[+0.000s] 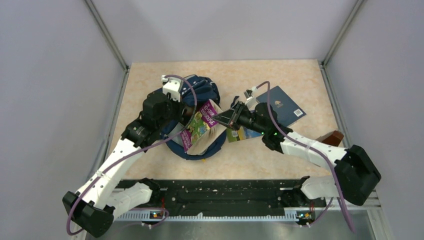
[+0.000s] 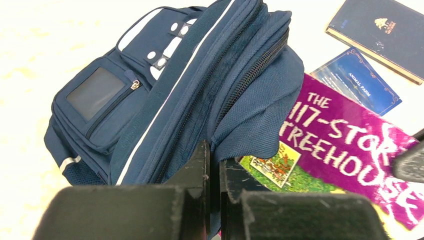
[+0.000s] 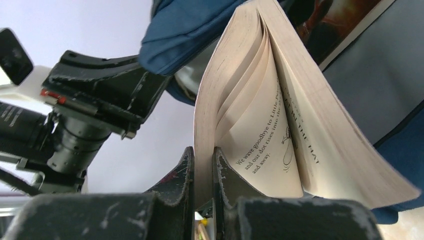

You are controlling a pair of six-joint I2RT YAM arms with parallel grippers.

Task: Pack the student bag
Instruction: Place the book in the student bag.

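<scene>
- Student bag (image 1: pixel 202 89) lies on the table (image 1: pixel 150 80), left of centre, between the two arm tips. Navy fabric, and the left wrist view shows white patches on the front pocket.
- Left fingers (image 2: pixel 197 172) are closed, pinching a fold of the bag's navy flap at the unzipped opening.
- Right fingers (image 3: pixel 181 177) are closed on the cover edge and a few pages of the purple paperback (image 1: pixel 199 125). The remaining pages fan open, with print legible in the right wrist view.
- The purple paperback is tilted, its cover up toward the top camera. One corner is tucked under the pinched flap and the rest sticks out of the bag toward the right arm.
- Blue paperback (image 1: pixel 241 134) lies flat on the table, just right of the bag, partly under the right wrist.
- Dark hardcover (image 1: pixel 284 104) lies flat, further right and apart from the bag.
- Brown object (image 1: pixel 332 137) sits near the right table edge; I cannot tell what it is.
</scene>
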